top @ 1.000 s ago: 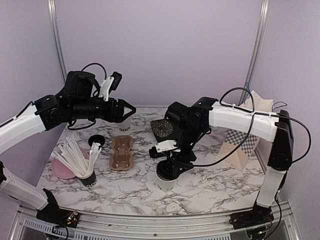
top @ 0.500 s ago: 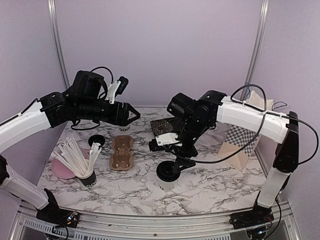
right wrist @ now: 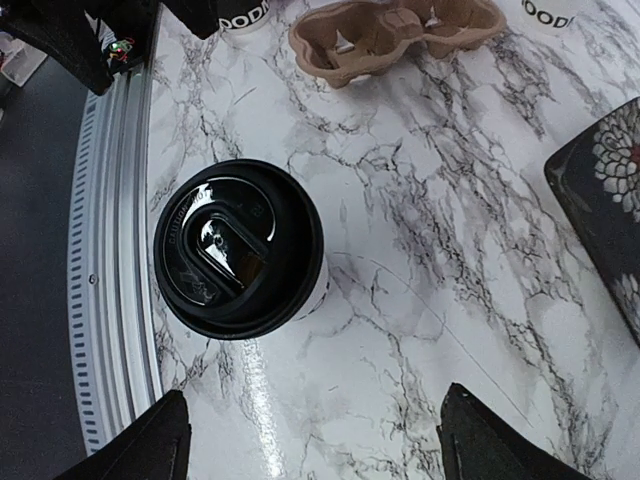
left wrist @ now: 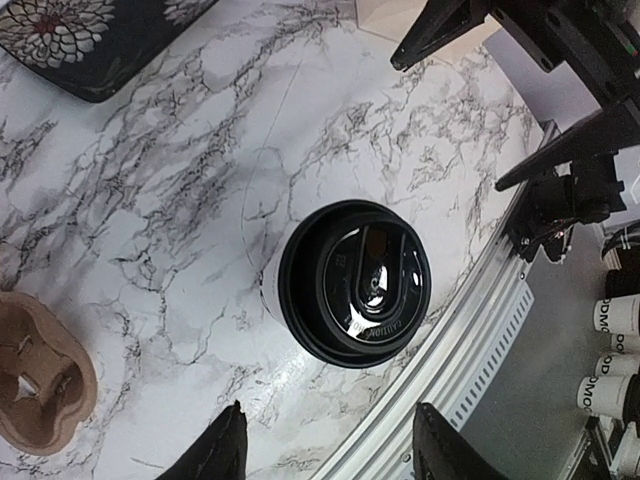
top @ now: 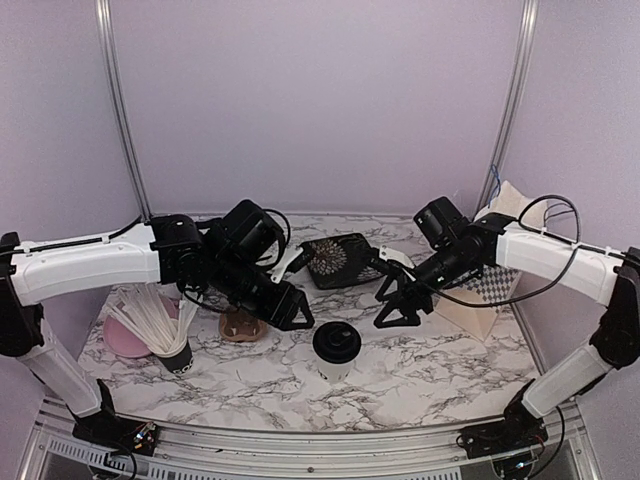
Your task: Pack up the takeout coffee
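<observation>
Cup (top: 337, 348) with its black lid (left wrist: 355, 285) on stood upright and alone on the tabletop (top: 440, 365), near the front edge, between the two arms and held by neither. A second earlier the right jaws had been straight above this cup, down on the lid. They had since lifted off and drawn back to the right, and now hung spread wide and empty, well apart from it. Meanwhile the left arm (top: 100, 265) had swung forward and down from the back of the tabletop. The left jaws now hovered just beside the cup, spread with nothing between them. Behind that arm lay the tray (top: 238, 326), its wells empty. The second cup (right wrist: 548, 10) showed only at the top edge of the right wrist view, beyond the tray. Lidding looked unfinished, and both arms seemed placed to close in on the cup and press the lid down.
</observation>
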Motion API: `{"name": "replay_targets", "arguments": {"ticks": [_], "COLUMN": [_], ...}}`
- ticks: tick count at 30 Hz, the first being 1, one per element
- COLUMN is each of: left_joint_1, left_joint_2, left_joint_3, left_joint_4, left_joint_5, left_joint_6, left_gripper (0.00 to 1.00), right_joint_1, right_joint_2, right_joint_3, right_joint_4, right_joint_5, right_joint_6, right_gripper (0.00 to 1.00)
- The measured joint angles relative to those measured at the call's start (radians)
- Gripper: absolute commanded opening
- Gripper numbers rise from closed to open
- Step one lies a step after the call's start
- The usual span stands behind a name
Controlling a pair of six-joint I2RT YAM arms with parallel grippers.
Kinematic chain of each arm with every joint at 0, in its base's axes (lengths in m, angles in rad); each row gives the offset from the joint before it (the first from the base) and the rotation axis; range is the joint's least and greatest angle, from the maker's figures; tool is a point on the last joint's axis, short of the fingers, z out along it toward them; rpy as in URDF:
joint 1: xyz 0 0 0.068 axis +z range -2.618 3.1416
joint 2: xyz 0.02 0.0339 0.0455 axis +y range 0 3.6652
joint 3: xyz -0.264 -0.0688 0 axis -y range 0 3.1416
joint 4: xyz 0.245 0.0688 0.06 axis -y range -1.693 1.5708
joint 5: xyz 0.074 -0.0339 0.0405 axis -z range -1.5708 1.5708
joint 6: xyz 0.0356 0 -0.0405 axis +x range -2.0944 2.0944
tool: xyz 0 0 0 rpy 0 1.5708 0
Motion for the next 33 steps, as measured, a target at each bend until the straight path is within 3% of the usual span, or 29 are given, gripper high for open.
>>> {"name": "replay_targets", "arguments": {"ticks": [7, 12, 18, 33], "left_joint_1": [-0.032, -0.032, -0.032, -0.029], "left_joint_2": [0.024, 0.049, 0.096, 0.179], "left_joint_3": [-0.059, -0.068, -0.066, -0.027], "left_joint_4": [0.011, 0.051, 0.101, 0.131], "left_joint_5": [0.045, 0.057, 0.07, 0.079], "left_joint_6": [-0.025, -0.047, -0.061, -0.061], "left_gripper": [0.58, 0.6, 0.6, 0.4], "right_joint_1": [-0.006, -0.006, -0.006, -0.006], "right_joint_2": [0.107, 0.157, 0.196, 0.311], "right_joint_3": [-0.1, -0.095, -0.07, -0.006], "right_joint_4": [0.101, 0.118, 0.116, 0.101], "right_joint_5": [-0.141, -0.227, -0.302, -0.377], "right_joint_6": [0.121, 0.141, 0.141, 0.137], "right_gripper": [0.76, 0.8, 0.76, 0.6]}}
